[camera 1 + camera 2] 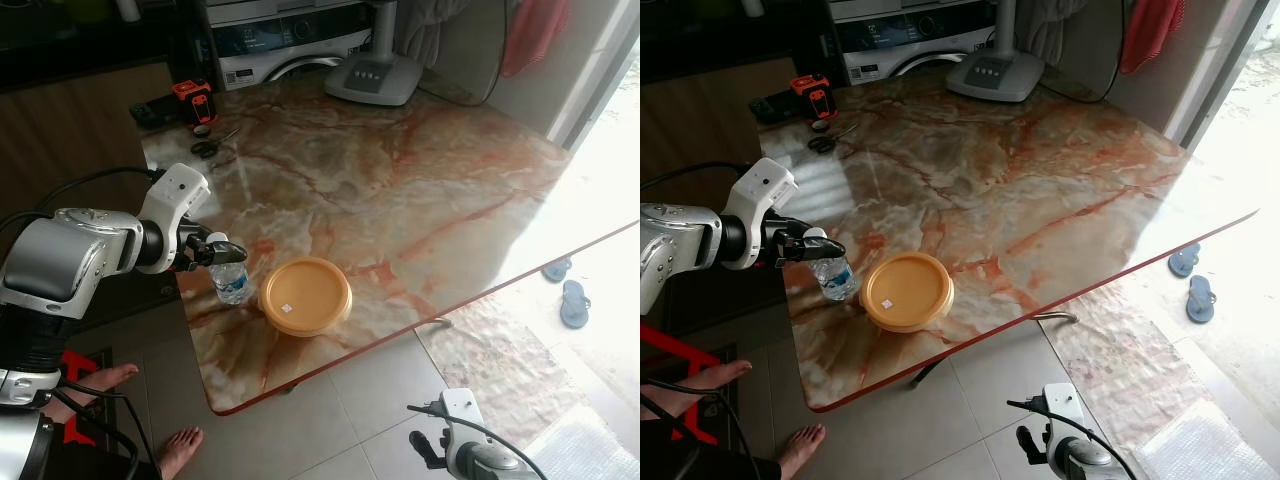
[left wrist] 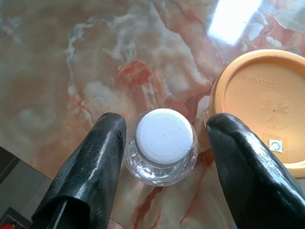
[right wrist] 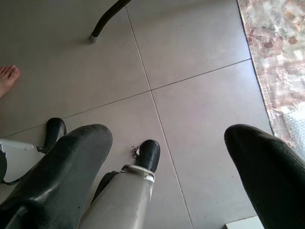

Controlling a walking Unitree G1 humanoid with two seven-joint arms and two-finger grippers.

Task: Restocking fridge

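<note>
Early days: left gripper, fingers apart, straddles the clear white-capped plastic bottle; round orange lidded tub at its three o'clock, nothing lifted yet.

This is a home: a washing machine stands behind the marble table, and slippers lie on the tiled floor.

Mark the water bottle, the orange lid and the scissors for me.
water bottle [image 2: 164, 136], left wrist view, on its white cap
orange lid [image 1: 305, 295], left eye view, on its flat top
scissors [image 1: 208, 148], left eye view, on the handles
</note>
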